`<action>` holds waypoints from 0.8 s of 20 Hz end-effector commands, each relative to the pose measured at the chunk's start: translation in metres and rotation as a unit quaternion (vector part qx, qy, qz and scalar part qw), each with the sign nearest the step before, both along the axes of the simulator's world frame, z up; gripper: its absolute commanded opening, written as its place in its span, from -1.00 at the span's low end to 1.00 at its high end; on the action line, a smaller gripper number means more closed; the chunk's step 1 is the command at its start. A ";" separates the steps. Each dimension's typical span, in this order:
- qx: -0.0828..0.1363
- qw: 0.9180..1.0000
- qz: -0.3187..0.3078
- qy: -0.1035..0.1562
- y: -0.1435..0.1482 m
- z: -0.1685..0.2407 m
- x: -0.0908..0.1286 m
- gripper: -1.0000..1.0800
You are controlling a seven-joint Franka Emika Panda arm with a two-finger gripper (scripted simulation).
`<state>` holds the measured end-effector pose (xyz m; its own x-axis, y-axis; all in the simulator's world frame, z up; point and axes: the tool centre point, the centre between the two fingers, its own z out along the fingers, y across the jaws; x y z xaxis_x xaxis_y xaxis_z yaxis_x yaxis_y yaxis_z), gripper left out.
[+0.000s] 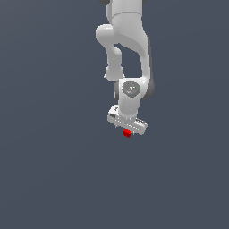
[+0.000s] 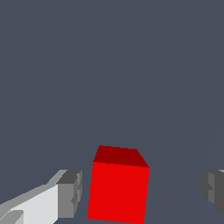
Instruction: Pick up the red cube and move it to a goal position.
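Cube: red cube [image 2: 118,190] seen between the fingers [image 2: 70,194], nearer one side, gaps both sides.
Claw: gripper [image 1: 128,131] spread, nothing clasped.
Next: centring needed, then closing.

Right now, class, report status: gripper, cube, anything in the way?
Gripper open, fingers either side of the red cube, gaps showing. Cube not gripped. Nothing else in view.

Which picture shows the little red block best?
The wrist view: the red block looks big, sitting between the gripper's open fingers. In the exterior view it is only a tiny red spot under the gripper.
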<state>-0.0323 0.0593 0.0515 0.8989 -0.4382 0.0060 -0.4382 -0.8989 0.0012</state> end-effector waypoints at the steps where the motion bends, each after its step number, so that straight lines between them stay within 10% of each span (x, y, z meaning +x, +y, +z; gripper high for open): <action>1: 0.000 1.000 -0.019 0.001 0.006 -0.011 -0.002 0.92; 16: 0.002 0.999 -0.053 0.002 0.019 -0.031 -0.003 0.92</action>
